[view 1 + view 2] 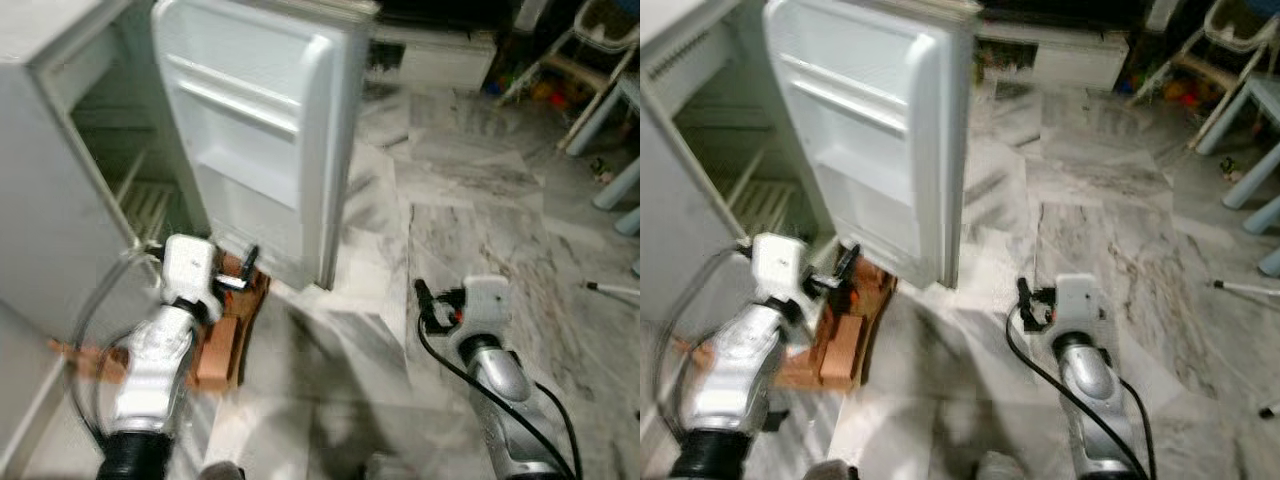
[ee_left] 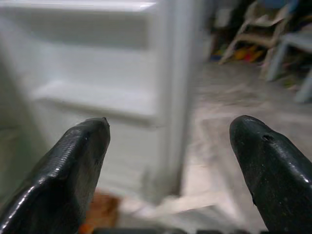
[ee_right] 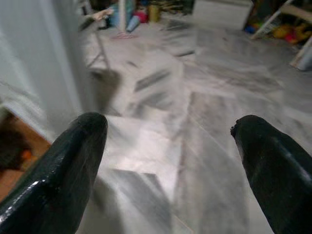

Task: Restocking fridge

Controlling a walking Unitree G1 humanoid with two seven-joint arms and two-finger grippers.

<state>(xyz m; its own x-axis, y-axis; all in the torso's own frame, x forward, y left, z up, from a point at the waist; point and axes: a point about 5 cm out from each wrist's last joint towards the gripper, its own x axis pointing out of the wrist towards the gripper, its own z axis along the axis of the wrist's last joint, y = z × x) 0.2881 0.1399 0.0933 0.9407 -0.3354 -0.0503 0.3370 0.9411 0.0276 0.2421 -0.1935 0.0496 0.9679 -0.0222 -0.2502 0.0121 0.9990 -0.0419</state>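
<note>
Grippers sit nearest: the left gripper point(image 2: 168, 141) at seven o'clock and the right gripper point(image 3: 170, 136) at five o'clock both have their fingers spread wide, pinching nothing. Just beyond the left one, a brown wooden crate point(image 1: 225, 335) rests on the marble floor point(image 1: 470, 200). At eleven o'clock the fridge point(image 1: 60, 200) stands open, its door point(image 1: 255, 130) swung outward, door shelves and wire rack point(image 1: 145, 205) bare. Open floor stretches toward one o'clock.
</note>
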